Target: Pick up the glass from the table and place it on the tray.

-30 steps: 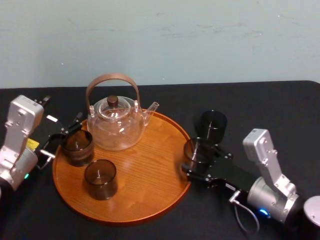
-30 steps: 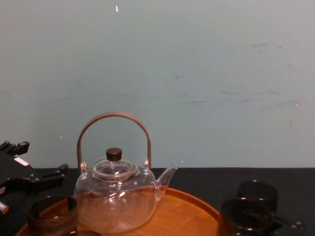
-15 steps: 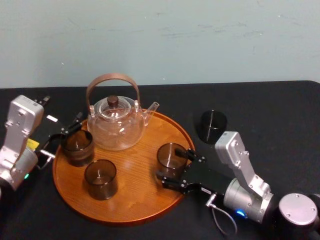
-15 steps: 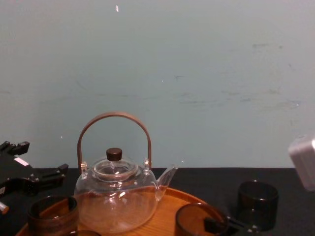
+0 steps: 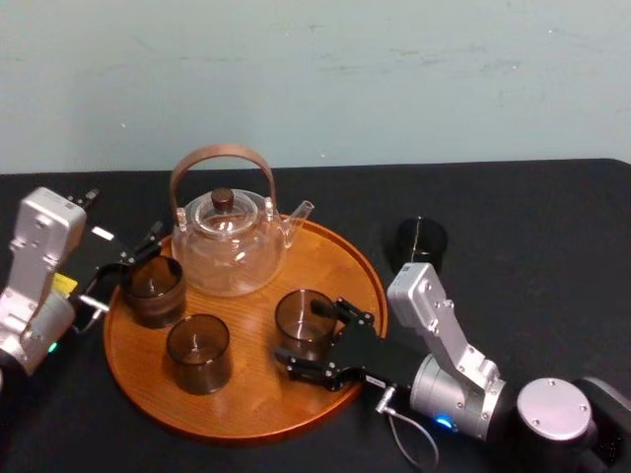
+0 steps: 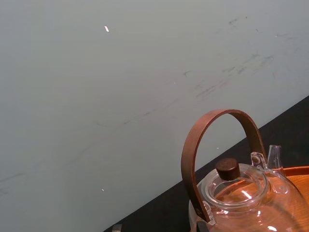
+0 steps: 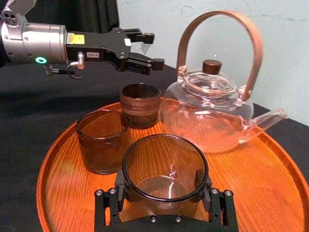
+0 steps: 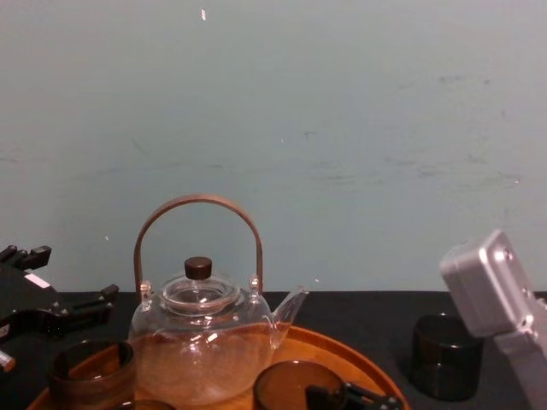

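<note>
Right wrist view put the right gripper [image 7: 161, 193] nearest, its fingers pressed against both sides of the glass [image 7: 164, 164]. The glass stood upright over the near-right part of the tray [image 7: 270, 169], inside the rim. Its base seemed to sit on the wood, though I could not tell for sure.

Just past it, to the left, a second glass [image 7: 103, 140] stood on the tray. Behind that one was a darker cup [image 7: 140, 105] near the left rim. The teapot [image 7: 207, 108] stood at the back of the tray, spout pointing right.

The left gripper [image 7: 152, 48] hung by the dark cup at the tray's left edge, its fingers spread and holding nothing.

In the head view, a black cup [image 5: 419, 241] stood off the tray on the table [image 5: 532, 227], to the right.
</note>
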`<state>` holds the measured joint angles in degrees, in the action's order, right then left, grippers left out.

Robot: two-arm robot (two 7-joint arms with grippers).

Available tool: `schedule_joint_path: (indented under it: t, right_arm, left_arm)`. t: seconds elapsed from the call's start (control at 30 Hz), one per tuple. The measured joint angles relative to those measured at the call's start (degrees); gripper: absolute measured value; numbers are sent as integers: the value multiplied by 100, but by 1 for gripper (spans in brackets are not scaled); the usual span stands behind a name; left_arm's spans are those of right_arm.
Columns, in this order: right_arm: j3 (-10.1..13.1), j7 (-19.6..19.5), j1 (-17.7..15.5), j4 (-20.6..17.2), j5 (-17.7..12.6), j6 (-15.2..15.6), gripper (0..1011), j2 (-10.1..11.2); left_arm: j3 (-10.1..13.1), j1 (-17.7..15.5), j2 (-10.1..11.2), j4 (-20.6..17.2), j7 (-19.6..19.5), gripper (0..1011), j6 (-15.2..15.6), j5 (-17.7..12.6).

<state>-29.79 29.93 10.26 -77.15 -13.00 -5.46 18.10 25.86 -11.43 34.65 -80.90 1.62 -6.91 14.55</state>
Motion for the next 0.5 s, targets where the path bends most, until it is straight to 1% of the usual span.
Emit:
schedule_joint_path:
  t: [0.5]
  right_arm:
    - [-214, 34, 187, 210, 61, 25, 905, -132]
  left_arm:
    - [0, 0, 0, 0, 0, 1001, 0, 0]
